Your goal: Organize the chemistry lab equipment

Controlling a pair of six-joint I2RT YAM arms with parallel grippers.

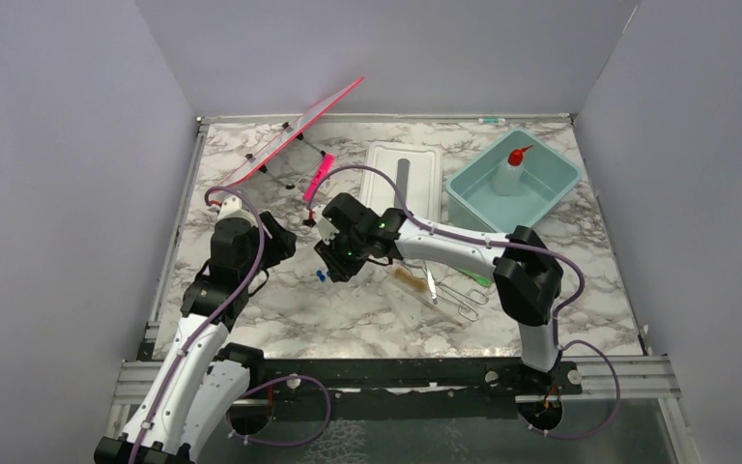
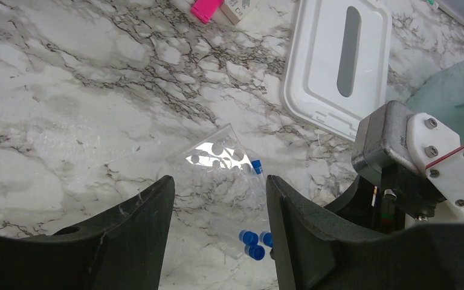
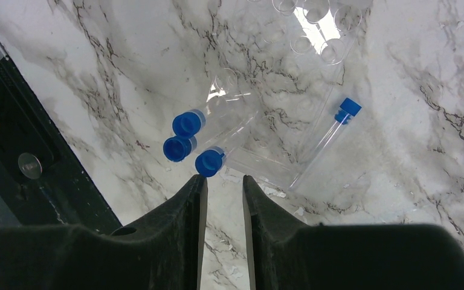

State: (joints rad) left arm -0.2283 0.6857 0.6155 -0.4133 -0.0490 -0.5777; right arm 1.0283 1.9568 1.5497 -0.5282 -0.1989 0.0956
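Several clear blue-capped tubes (image 3: 210,162) lie on the marble table, three caps bunched together and one tube (image 3: 332,130) apart, beside a clear rack with round holes (image 3: 314,24). My right gripper (image 3: 223,181) hangs just above them, slightly open with nothing between its fingers; its left fingertip is next to the nearest cap. My left gripper (image 2: 220,187) is open and empty, facing the rack (image 2: 217,154) and the caps (image 2: 252,241). The white squeeze bottle (image 1: 512,172) stands in the teal tub (image 1: 553,198). Brush (image 1: 411,280), tweezers (image 1: 431,283), wire clamp (image 1: 469,302) and green-tipped stick (image 1: 477,280) lie under the right arm.
A white rectangular lid (image 1: 425,184) lies at the back centre. A clear panel with a red edge (image 1: 295,135) leans on a stand at the back left, with a pink item (image 1: 317,179) near it. The two grippers (image 1: 285,242) (image 1: 331,266) are close together.
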